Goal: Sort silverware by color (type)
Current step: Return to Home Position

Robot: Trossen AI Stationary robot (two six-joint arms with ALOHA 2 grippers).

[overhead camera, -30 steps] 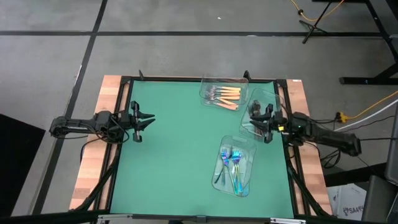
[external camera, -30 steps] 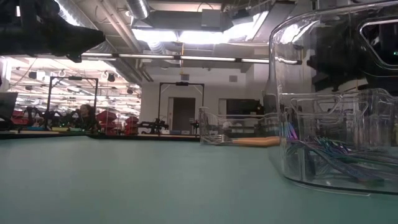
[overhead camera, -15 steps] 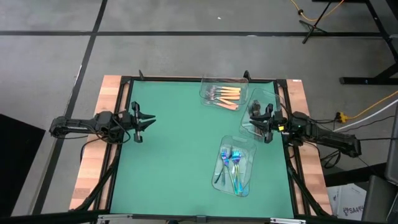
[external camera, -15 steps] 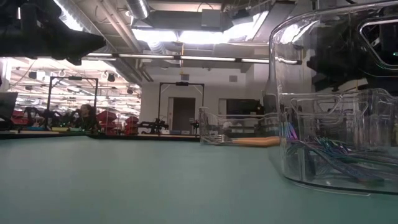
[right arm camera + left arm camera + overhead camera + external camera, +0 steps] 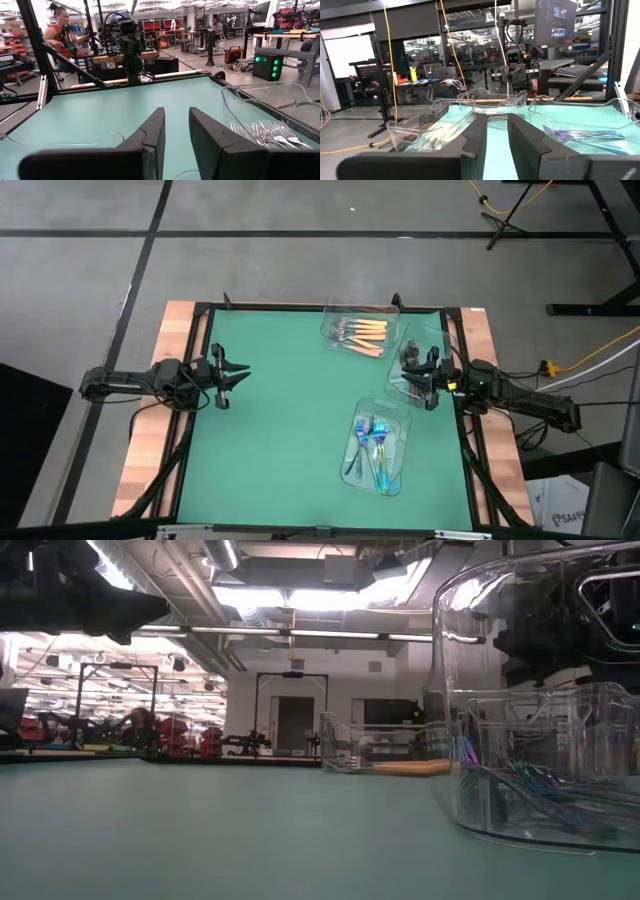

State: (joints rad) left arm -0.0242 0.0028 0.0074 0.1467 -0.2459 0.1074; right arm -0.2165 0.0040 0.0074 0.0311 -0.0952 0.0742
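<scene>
The silverware lies in clear trays. Orange-handled forks (image 5: pixel 362 332) fill the far tray (image 5: pixel 385 315), and iridescent blue forks (image 5: pixel 378 448) fill the near right tray (image 5: pixel 352 470). A third tray (image 5: pixel 440 338) sits under my right gripper (image 5: pixel 404 372). Grey fork heads (image 5: pixel 262 132) show in a tray in the right wrist view. My left gripper (image 5: pixel 238 372) hovers at the mat's left edge. Both grippers point level across the table at each other. Each has a narrow gap between its fingers, left (image 5: pixel 497 120) and right (image 5: pixel 176 117), with nothing in it.
The green mat (image 5: pixel 290 430) is bare between the arms. A black frame (image 5: pixel 300 307) rims the table. In the low view the blue-fork tray (image 5: pixel 540 790) stands close at the right. A person (image 5: pixel 57 25) sits beyond the table behind my left arm (image 5: pixel 127 40).
</scene>
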